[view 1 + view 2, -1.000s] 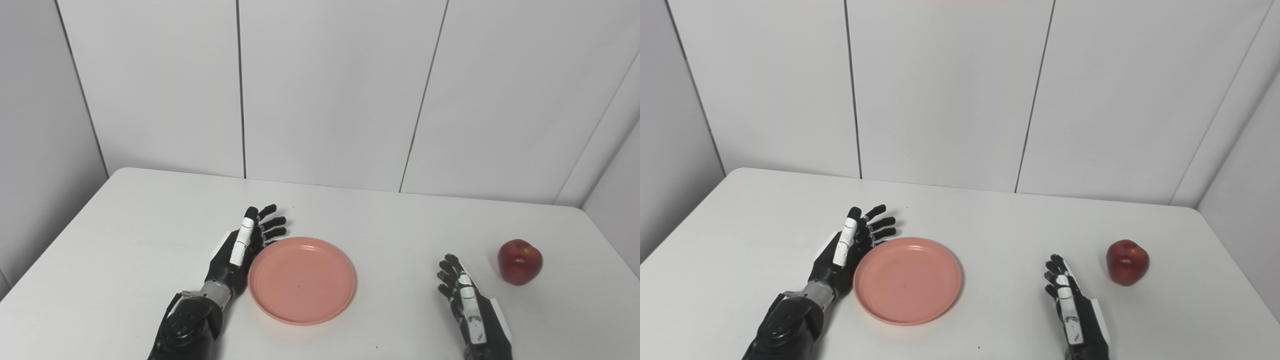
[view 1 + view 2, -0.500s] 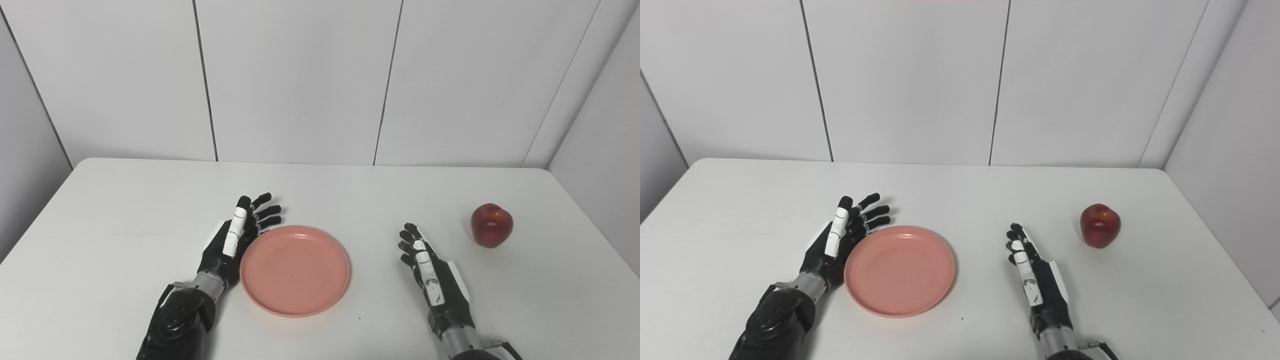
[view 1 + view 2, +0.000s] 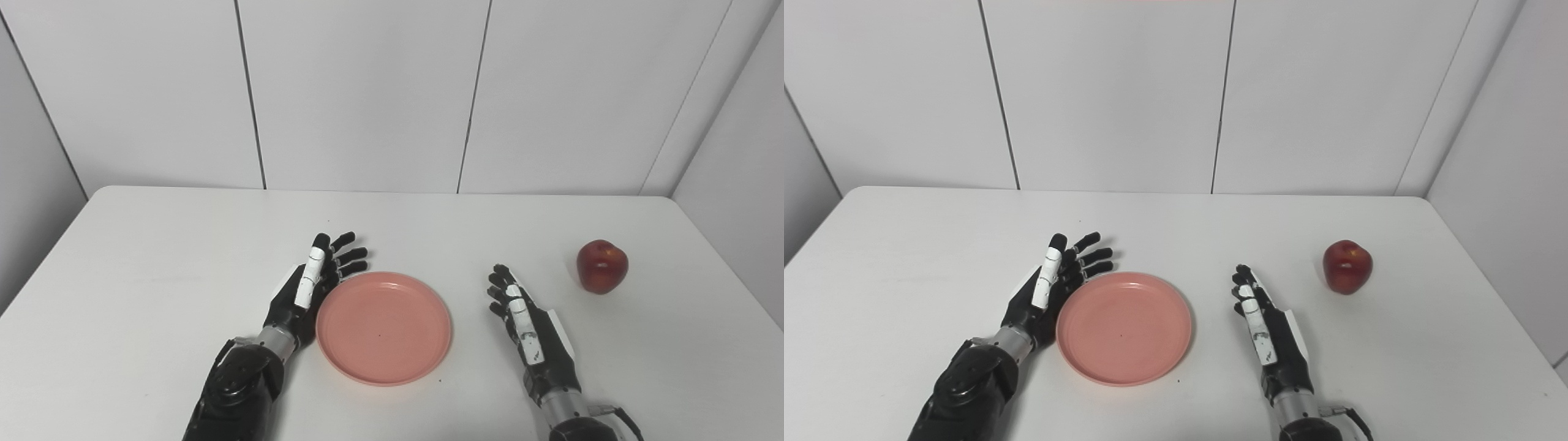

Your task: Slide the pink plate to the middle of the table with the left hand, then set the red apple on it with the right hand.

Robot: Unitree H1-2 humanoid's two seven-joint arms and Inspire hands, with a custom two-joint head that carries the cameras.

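Pink plate (image 3: pixel 384 327) flat on the table (image 3: pixel 153 257), near mid-table. Left hand (image 3: pixel 309 288), fingers spread, edge-on against the plate's left rim. Push low and level so the rim doesn't tip. Red apple (image 3: pixel 602 266) far right; right hand (image 3: pixel 527 318) spread, empty, between.

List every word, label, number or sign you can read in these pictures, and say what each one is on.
There is none to read.
pink plate: plain, only a tiny dark speck.
red apple: no sticker in view.
left robot hand and right robot hand: white patches with small dark marks, too small to read as text.
table and wall panels: blank.
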